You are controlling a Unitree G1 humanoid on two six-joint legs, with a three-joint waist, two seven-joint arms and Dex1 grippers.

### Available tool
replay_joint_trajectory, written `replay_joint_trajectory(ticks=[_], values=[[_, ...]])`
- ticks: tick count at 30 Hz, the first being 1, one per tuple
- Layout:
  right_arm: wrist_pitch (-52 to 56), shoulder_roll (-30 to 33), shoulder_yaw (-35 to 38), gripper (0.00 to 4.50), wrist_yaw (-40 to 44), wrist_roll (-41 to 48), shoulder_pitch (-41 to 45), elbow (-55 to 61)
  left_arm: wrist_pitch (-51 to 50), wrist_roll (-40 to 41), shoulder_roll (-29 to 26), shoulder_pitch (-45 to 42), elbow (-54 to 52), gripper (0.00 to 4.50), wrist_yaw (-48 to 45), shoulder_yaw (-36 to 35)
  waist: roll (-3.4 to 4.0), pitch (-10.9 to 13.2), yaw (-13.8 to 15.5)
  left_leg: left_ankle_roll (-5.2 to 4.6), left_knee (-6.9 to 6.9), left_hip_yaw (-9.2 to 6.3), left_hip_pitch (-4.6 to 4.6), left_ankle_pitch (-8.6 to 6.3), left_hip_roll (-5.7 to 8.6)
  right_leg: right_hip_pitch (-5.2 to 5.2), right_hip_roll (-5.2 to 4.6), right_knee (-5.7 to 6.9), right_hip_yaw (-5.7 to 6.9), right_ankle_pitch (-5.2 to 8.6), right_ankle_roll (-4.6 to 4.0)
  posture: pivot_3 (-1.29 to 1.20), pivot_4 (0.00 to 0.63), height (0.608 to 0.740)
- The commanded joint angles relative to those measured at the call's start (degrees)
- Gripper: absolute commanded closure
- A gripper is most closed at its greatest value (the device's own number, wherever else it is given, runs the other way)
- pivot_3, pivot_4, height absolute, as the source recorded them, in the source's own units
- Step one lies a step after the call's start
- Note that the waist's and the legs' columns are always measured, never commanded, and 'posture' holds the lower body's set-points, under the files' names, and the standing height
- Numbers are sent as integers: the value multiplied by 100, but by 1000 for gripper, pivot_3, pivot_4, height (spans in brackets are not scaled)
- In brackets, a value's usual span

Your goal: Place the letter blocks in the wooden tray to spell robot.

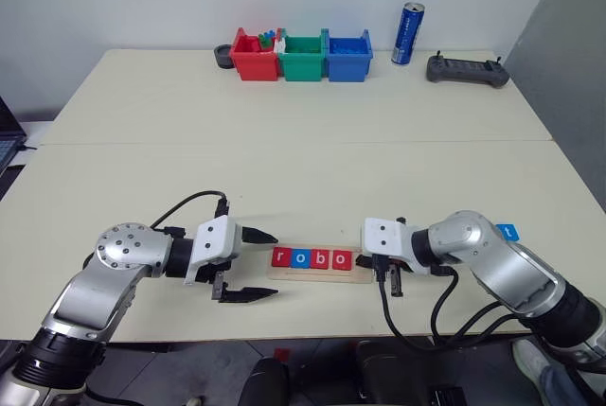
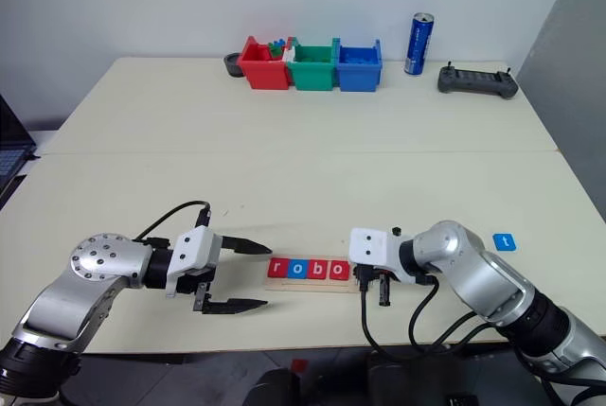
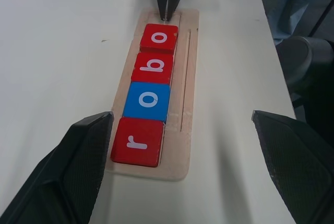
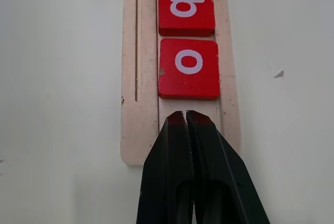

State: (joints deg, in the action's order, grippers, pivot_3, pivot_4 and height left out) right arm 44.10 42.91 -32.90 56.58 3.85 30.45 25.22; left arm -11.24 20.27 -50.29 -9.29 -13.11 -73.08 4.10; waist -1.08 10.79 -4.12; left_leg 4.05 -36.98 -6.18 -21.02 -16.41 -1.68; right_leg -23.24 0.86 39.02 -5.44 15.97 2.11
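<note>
Four letter blocks (image 1: 311,258), one loose (image 1: 508,232)

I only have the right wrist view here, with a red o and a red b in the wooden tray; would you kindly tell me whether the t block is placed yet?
Observer: No. The blue t block lies on the table, apart from the wooden tray, on the robot's right.
Operator: Thank you. What sits beyond the b?
Observer: A blue o, then a red r, so the tray reads r, o, b, o.
Operator: And the left claw?
Observer: The left claw is open at the tray's r end, holding nothing.
</note>
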Motion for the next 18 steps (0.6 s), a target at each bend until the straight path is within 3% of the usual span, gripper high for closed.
replay_joint_trajectory(ticks=[1,18], values=[[-96,-122,-73,4399,41,-119,177,26,-80,110,-52,-76,-241,0,19,-129,0,0,0,0,0,0,0,0,0,0,0,0,0,0,0,0,150,740],[-99,-420,-124,4399,65,-161,346,-47,-305,120,-3,-90,-491,0,121,-99,0,0,0,0,0,-1,0,0,0,0,0,0,1,0,-1,0,150,740]])
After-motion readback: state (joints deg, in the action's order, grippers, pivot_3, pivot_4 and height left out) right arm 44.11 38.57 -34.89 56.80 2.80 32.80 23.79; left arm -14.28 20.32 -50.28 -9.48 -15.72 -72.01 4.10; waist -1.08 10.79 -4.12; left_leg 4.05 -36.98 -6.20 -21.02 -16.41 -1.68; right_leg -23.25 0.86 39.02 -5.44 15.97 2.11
